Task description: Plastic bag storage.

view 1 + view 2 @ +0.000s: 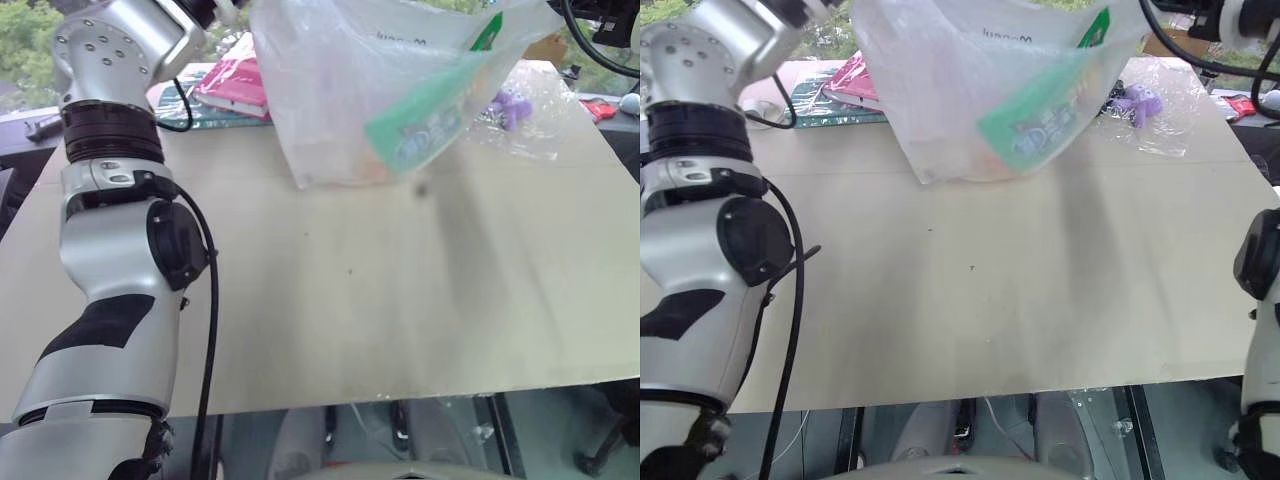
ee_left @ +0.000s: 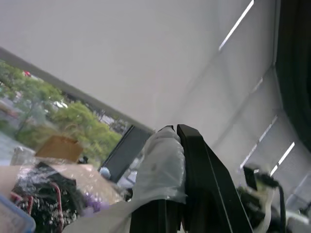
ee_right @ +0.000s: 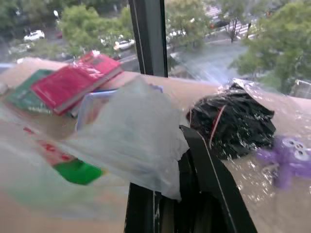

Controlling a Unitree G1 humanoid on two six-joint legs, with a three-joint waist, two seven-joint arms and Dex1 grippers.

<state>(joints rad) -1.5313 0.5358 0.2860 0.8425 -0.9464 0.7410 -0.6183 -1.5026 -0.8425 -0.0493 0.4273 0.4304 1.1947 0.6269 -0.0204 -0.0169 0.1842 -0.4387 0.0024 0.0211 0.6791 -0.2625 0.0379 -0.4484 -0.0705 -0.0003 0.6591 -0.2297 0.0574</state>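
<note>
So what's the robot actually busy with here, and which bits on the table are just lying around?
Part of the job:
- plastic bag, lifted above the table
- green snack packet inside it
- left gripper and right gripper, each shut on the bag's plastic

Just lying about:
- red books
- wrapped black cables
- purple toy

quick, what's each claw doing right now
left claw: shut on the plastic bag
right claw: shut on the plastic bag
</note>
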